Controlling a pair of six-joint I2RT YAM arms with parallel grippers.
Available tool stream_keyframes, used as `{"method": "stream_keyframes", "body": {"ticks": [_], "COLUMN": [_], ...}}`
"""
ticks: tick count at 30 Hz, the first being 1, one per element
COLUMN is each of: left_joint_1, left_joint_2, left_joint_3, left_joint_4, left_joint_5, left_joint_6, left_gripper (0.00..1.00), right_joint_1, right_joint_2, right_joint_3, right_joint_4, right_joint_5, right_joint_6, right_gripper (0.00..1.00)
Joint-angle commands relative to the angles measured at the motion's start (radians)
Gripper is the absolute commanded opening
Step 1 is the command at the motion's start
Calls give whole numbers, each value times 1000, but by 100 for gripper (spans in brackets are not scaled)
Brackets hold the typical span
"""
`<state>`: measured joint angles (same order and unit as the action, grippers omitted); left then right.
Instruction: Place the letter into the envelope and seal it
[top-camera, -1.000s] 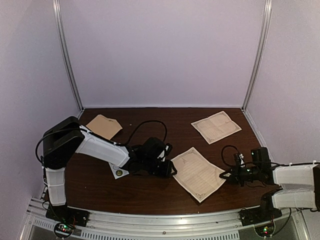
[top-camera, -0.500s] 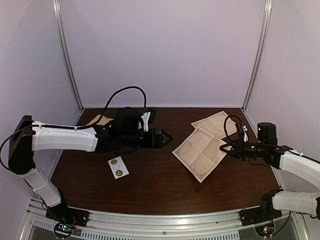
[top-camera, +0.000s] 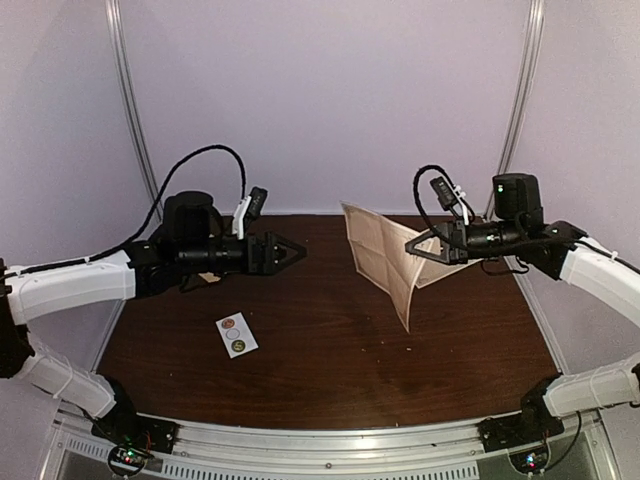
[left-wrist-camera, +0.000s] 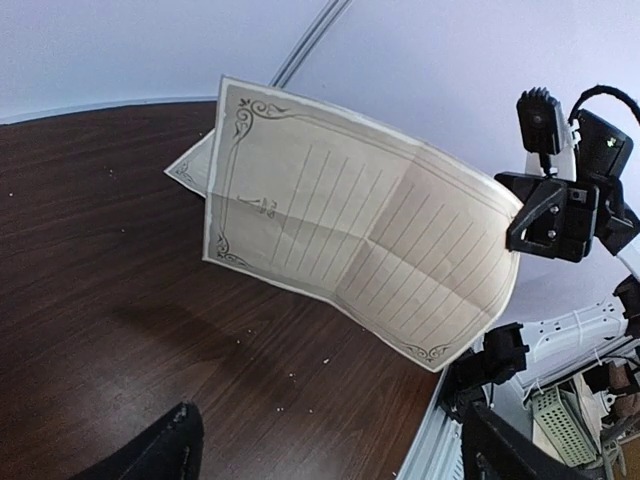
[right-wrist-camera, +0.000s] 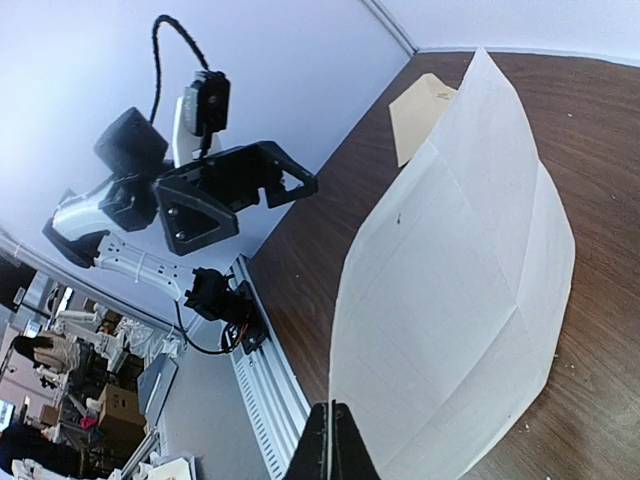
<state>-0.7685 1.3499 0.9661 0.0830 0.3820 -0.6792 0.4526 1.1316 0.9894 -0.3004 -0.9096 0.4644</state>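
Top external view. The left gripper (top-camera: 297, 250) hovers above the table (top-camera: 330, 350), left of centre, pointing to the right of the frame. Its jaws stand apart with nothing between them. The right gripper (top-camera: 412, 246) is raised right of centre, pointing left and clamped on one edge of the letter (top-camera: 380, 255). The letter hangs in the air between the two grippers, clear of the table, with its lower corner pointing down. A second sheet (top-camera: 447, 272) lies flat behind it, mostly covered. A white sticker card (top-camera: 237, 334) with round dots lies at lower left, well apart from both grippers.

Left wrist view. I see my own fingers (left-wrist-camera: 165, 450) only as two dark tips at the bottom edge, one far left and one far right, spread wide. The letter fills mid-frame. It is lined, has an ornate border and fold creases, and bows a little. The right gripper pinches its right-hand edge. A corner of the second sheet shows behind the letter's left side.

Right wrist view. My fingers (right-wrist-camera: 330, 445) meet at bottom centre, closed on the letter's near edge, and the sheet's blank back rises to upper right. The envelope (right-wrist-camera: 425, 110) lies flat on the table at upper centre, near the back wall and partly hidden by the letter. I cannot tell how its flap lies. The left gripper is at upper left with its jaws apart.
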Motion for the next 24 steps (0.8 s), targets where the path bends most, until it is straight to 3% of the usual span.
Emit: {"method": "stream_keyframes", "body": {"ticks": [1,7,14,24], "left_joint_1": [59,73,93,96], "left_joint_2": [-97,-139,-148,-46], "left_joint_3": [-89,-98,-67,65], "left_joint_4": [87,91,46,45], "left_joint_5": [122,221,194,237], "left_joint_6": [32,98,148,248], "left_gripper": [93,94,96,98], "right_joint_1": [44,69,72,77], "right_joint_2": [6,-19,-68,-98], "right_joint_3": [89,110,98,89], "right_joint_4": [-35,71,170,224], "right_joint_5": [-62,-181,-232,-290], "right_joint_6": [-36,39,103,131], "right_gripper": [0,0,0,0]}}
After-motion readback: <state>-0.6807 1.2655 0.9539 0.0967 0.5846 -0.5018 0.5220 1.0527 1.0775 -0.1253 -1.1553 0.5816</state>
